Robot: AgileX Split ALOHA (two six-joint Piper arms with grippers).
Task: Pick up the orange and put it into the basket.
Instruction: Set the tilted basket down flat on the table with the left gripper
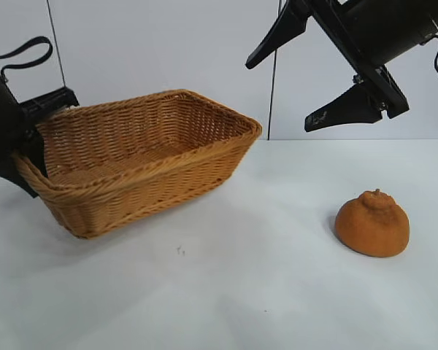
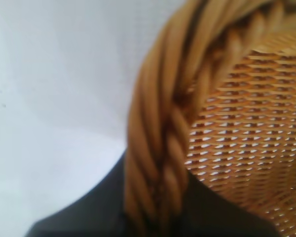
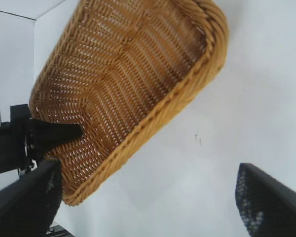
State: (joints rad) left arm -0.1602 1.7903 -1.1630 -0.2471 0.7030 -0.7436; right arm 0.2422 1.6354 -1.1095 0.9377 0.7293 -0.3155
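At the far left of the exterior view, the left gripper (image 1: 29,157) sits at the near-left end of the wicker basket (image 1: 150,193). Its fingers are clamped on the braided rim: one dark finger (image 3: 56,133) lies inside against the weave, the other outside, and the left wrist view shows the rim (image 2: 160,163) passing straight between them. The basket stands on the white table (image 1: 226,292) in the left half of the frame, tilted slightly, with nothing visible inside it.

At the upper right, the right gripper (image 1: 306,84) hangs in the air with its fingers spread wide and nothing between them. It is well above the table and somewhat left of the orange (image 1: 372,223), which rests stem-bump up on the table at the right, well apart from the basket.

Judgement: the pick has not begun; the left arm is still shifting the basket. The next move calls for the left arm to move the basket further right, toward the middle, and only then for the right arm to descend over the orange, straddle its dome with the open fingers, close, then lift and carry it leftward over the basket rim.

No brands, labels or legible writing appear in any view.
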